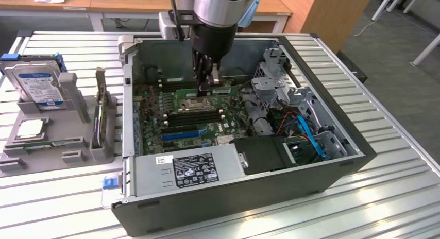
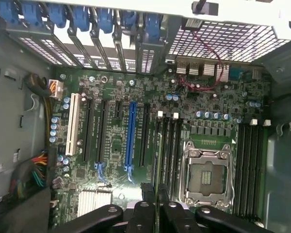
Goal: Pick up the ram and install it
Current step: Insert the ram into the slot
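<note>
Green ram [image 2: 158, 160], seen edge-on, was pinched by the black tool [image 2: 156, 194] inside the open case [image 1: 289, 192] on the tabletop [image 1: 402, 198], over the black memory slots [image 2: 169, 150] beside the processor socket [image 2: 208, 170].

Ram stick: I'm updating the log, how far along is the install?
Done: pickup, the pincer is shut on the long thin green ram stick. In hand: it hangs edge-on over the black memory slots. Left: seating, not yet in a slot.

arm [image 1: 218, 12] vertical, pincer [image 1: 212, 86] pointing down, fingers [image 2: 146, 195] clamped
</note>
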Available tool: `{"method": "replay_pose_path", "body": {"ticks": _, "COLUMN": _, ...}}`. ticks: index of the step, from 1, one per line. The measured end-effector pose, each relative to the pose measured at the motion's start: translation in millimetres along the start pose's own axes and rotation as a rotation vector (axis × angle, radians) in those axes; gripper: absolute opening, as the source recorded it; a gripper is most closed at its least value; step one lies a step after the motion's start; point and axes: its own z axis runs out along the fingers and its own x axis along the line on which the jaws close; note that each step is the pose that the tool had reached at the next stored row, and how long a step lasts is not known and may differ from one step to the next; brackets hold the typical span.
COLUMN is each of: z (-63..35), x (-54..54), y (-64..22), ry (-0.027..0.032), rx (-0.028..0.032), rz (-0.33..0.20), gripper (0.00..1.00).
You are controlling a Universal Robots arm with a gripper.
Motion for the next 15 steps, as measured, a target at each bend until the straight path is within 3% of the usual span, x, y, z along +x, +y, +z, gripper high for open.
{"method": "replay_pose_path", "body": {"ticks": 6, "z": 10.5, "x": 0.4, "y": -0.5, "ry": 0.0000, "rx": 0.0001, "rz": 0.000, "gripper": 0.14}}
{"method": "replay_pose_path", "body": {"ticks": 10, "z": 10.7, "x": -0.1, "y": 0.6, "ry": 0.0002, "rx": -0.0002, "rz": 0.001, "gripper": 0.14}}
{"method": "replay_pose_path", "body": {"ticks": 12, "z": 12.2, "x": -1.9, "y": 6.2, "ry": 0.0009, "rx": -0.0001, "rz": 0.004, "gripper": 0.14}}
{"method": "replay_pose_path", "body": {"ticks": 15, "z": 16.6, "x": -4.2, "y": 17.4, "ry": 0.0090, "rx": -0.0004, "rz": 0.006, "gripper": 0.14}}
